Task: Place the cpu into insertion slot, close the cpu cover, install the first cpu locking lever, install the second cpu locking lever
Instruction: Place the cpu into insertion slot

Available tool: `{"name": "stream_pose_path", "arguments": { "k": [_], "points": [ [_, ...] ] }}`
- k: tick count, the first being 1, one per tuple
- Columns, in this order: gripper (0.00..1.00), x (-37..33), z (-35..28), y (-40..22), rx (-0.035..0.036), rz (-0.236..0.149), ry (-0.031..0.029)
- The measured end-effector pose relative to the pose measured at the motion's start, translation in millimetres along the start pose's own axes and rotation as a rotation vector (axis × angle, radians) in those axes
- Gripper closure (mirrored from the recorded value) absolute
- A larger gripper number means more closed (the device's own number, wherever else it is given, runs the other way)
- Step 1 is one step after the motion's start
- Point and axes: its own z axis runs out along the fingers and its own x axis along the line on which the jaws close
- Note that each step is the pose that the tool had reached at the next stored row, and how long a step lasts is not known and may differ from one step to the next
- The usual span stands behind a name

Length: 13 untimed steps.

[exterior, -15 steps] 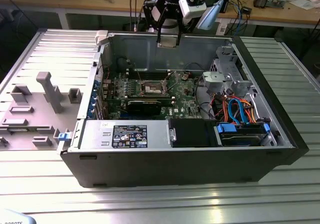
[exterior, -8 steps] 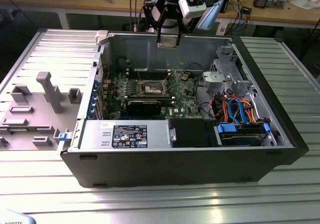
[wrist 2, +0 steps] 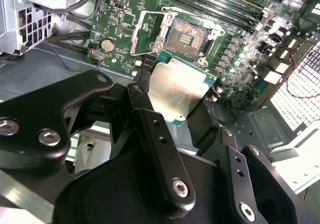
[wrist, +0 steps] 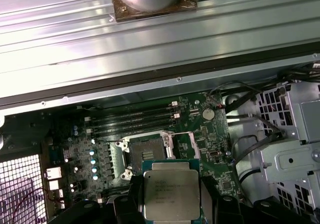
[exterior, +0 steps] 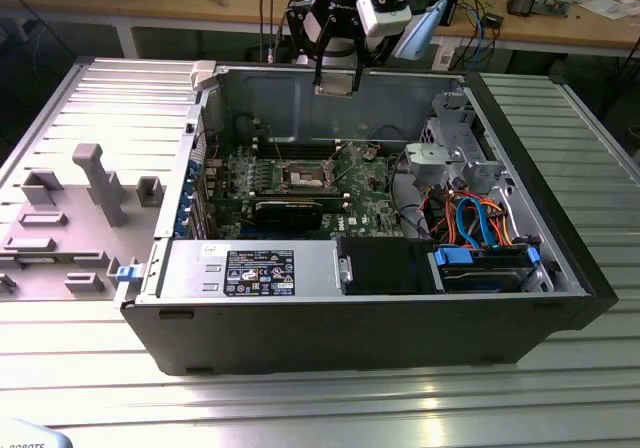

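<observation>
Exterior view: an open computer case (exterior: 560, 298) lies on a ribbed metal tabletop (exterior: 320, 408). The tool (exterior: 335, 76) hangs over the case's far wall. It is closed on the cpu (exterior: 336, 82), a small silvery square. The insertion slot (exterior: 305, 175) sits mid-board on the green motherboard (exterior: 365, 193), well below the cpu and apart from it. A black graphics card (exterior: 288, 211) lies just in front of the slot. A grey fixture tray (exterior: 60, 218) stands at the exterior view's left.

Second wrist view: the black fingers (wrist 2: 150, 129) pinch the cpu (wrist 2: 177, 86) by two opposite edges, its dull metal top facing the camera. The cpu is tilted and in the air, not touching the board. Beyond it is the insertion slot (wrist 2: 187, 36), dark centre bare and nothing seated in it. The cpu cover (wrist 2: 137, 31) is swung open beside the slot. A coin cell (wrist 2: 106, 45) sits on the board nearby, and the long memory slots (wrist 2: 225, 4) are past the socket.

First wrist view: the cpu (wrist: 170, 194) is gripped at both sides by the tool (wrist: 170, 200). The uncovered insertion slot (wrist: 147, 150) lies just beyond the cpu's far edge. The memory slots (wrist: 132, 121) run alongside.
</observation>
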Motion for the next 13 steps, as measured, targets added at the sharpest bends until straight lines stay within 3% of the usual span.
{"name": "stream_pose_path", "arguments": {
  "k": [13],
  "points": [
    [0.46, 0.4, 0.3, -0.1, -0.0003, 0.017, -0.0016]
  ]
}}
